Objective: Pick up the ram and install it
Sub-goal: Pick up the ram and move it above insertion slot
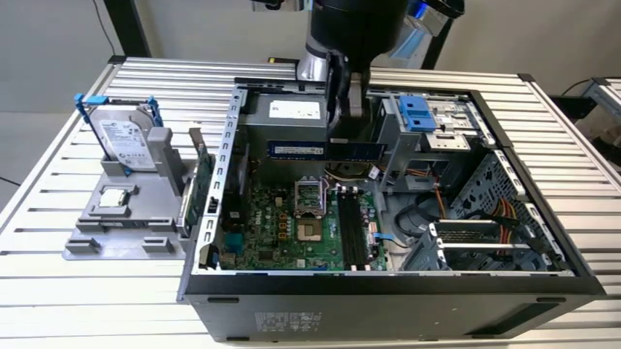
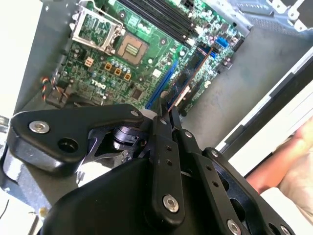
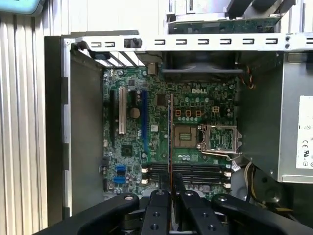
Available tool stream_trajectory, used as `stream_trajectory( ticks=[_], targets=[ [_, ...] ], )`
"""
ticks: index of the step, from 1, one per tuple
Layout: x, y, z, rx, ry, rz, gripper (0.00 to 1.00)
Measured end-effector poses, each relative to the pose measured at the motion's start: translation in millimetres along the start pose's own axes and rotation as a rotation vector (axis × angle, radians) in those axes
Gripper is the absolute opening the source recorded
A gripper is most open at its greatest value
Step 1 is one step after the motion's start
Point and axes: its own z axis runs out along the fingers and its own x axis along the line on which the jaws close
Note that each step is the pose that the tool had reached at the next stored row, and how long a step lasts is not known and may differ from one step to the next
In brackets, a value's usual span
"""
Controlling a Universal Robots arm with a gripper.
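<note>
Clearly off the board, the ram [image 1: 325, 150] hangs level in the air inside the open computer case [image 1: 209, 218]. Its dark-blue face and white label are turned toward the exterior view. The pincer [image 1: 342, 138] reaches down from 12 o'clock and is clamped narrow on the stick's upper edge near its middle.

In the second wrist view the ram [image 2: 186, 78] juts out from the pincer [image 2: 165, 100], held between the black fingers. In the first wrist view the ram [image 3: 170, 147] is seen edge-on as a thin line rising from the pincer [image 3: 171, 188].

In the exterior view, the black memory slots [image 1: 351, 233] lie at roughly 6 o'clock from the stick, well below it and running crosswise to its length. They sit on the green motherboard [image 1: 281, 233], with the processor socket [image 1: 308, 196] just beside them at 10 o'clock. The grey power supply [image 1: 291, 110] stands behind the ram at about 11 o'clock.

Outside the case wall at 9 o'clock, a green card [image 1: 199, 189] stands on edge. Farther out at 9 o'clock, a grey stand [image 1: 116, 225] holds the silver hard drive [image 1: 126, 134] upright in its blue frame. Everything rests on the slatted metal tabletop [image 1: 58, 291].
</note>
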Motion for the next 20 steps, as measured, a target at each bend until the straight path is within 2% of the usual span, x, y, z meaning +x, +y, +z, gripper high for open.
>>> stream_trajectory(
  ticks=[12,20],
  targets=[
    [-10.7,-23.8,-1.4,0.0,0.0001,0.0,0.0],
    [-15.7,-43.7,-2.0,0.0,0.0,0.0,0.0]
  ],
)
